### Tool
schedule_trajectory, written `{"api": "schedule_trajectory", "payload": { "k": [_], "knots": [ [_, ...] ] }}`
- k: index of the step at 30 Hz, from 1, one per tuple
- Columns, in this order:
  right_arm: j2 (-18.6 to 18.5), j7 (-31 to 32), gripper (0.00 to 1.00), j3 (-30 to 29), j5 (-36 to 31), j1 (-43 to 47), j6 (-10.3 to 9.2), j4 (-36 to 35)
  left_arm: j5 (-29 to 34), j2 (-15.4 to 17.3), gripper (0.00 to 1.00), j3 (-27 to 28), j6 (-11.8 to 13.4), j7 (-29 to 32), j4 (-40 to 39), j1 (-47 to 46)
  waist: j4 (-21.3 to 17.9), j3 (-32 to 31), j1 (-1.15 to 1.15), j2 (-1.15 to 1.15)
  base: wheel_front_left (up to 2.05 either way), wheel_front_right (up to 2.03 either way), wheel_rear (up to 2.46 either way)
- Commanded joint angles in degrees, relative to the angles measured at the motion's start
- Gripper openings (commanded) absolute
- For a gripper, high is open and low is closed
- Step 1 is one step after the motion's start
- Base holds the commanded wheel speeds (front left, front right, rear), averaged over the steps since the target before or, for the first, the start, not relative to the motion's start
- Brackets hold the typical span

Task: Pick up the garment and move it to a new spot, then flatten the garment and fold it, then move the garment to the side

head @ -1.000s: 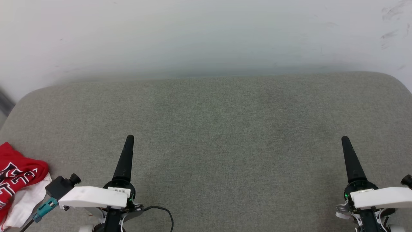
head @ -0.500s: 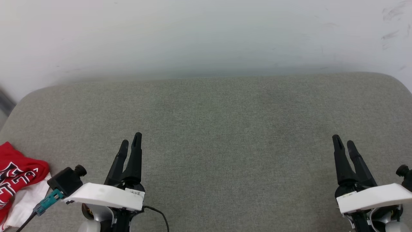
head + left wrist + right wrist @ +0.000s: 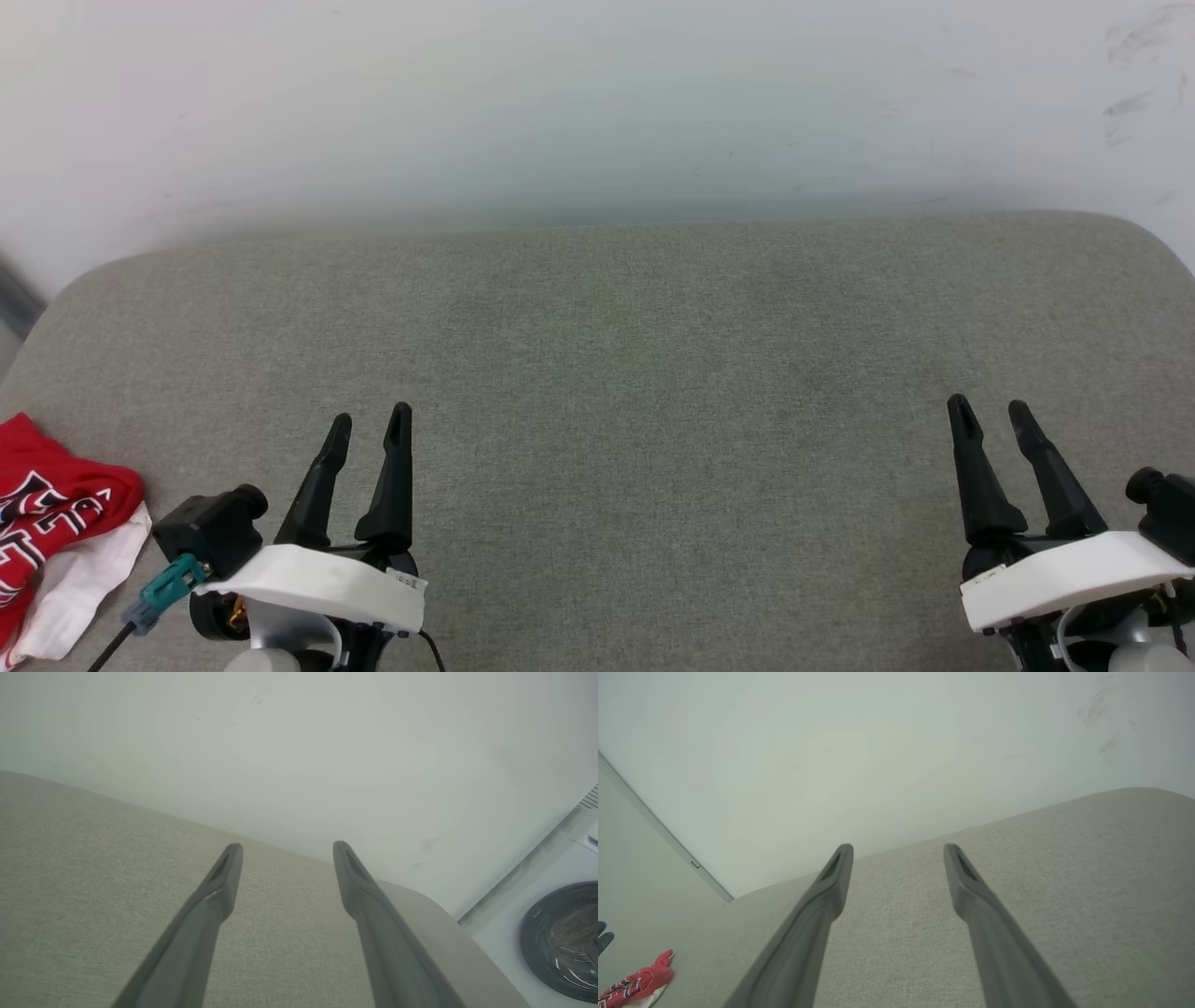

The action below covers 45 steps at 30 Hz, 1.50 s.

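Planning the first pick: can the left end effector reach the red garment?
Probably yes: the garment lies just left of the open left end effector, only bare cushion between.

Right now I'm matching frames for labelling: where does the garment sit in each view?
Head view: garment, lower left edge.
Left wrist view: cushion and wall; washing machine at right.
Right wrist view: garment, bottom left corner.
Shared landmark: grey cushion meeting the white wall.

We find the garment (image 3: 51,509) on the worktop's (image 3: 653,373) near left edge, just left of our left hand (image 3: 372,417); our right hand (image 3: 988,407) is well apart, far right
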Motion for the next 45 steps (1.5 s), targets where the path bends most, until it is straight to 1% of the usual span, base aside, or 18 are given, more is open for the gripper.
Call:
{"api": "schedule_trajectory", "payload": {
  "k": [1,10,21,28,45],
  "knots": [
    [-0.05,-0.13,1.00,-0.06,-1.36,-0.12,0.00,-0.99,1.31,0.32,1.00,0.03,0.15,-0.47,-0.52,-0.06,0.02,0.00,0.00,0.00,0.00,0.00,0.00],
    [0.37,0.15,1.00,-0.03,-8.08,0.44,0.00,-1.69,8.59,0.63,1.00,-0.63,0.61,-1.75,0.16,0.34,0.03,-0.08,0.00,0.00,0.00,0.00,0.00],
    [0.79,0.28,1.00,0.70,-14.27,1.06,0.00,-1.88,14.98,0.98,1.00,-1.06,1.59,-3.27,2.16,0.86,0.05,-0.27,0.00,0.00,0.00,0.00,0.00],
    [1.32,-0.04,1.00,-0.54,-18.03,1.75,0.00,-2.17,19.03,0.67,1.00,-0.74,2.29,-4.56,3.44,1.22,0.25,-0.31,0.00,0.00,0.00,0.00,0.00],
    [1.49,-1.15,1.00,-1.85,-21.46,1.65,0.00,-2.75,23.16,-0.71,1.00,0.05,1.15,-6.44,5.30,1.14,0.56,-0.48,0.00,0.00,0.00,0.00,0.00]
  ]
}}
